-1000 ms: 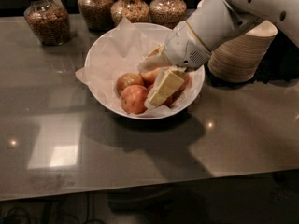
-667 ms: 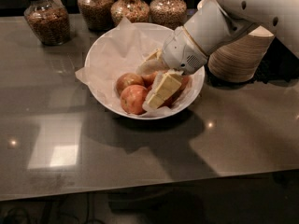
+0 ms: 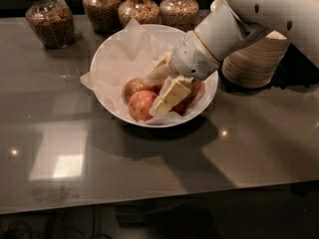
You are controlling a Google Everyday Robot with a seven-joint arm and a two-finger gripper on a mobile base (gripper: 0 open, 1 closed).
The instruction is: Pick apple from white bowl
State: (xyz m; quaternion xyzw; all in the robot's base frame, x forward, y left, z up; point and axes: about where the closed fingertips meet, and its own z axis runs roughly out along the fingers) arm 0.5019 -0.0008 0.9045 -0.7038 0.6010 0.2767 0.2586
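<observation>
Camera view: one view, looking down on a dark, glossy tabletop (image 3: 149, 178).
White bowl: the white bowl (image 3: 102, 59) stands at mid-tabletop, lined with crumpled white paper (image 3: 129, 49) that spills over its left rim.
Apple: the apple (image 3: 141, 105), reddish-orange and glossy, lies in the near-left part of the bowl, on the paper.
Other apples: a paler apple (image 3: 133, 87) lies just behind it, touching it. A deeper red apple (image 3: 193, 90) lies to the right, partly hidden.
Gripper: the gripper (image 3: 153, 92) reaches down into the bowl from the right on a white arm (image 3: 259, 11).
Jaws: they stand spread apart, one above the far apples. The tip of the other is at the right side of the apple. Whether they grip anything I cannot tell.
Jars: four glass jars (image 3: 50, 21) of grain stand along the far edge.
Paper bowls: a stack of beige paper bowls (image 3: 254, 61) stands right of the white bowl, behind the arm.
</observation>
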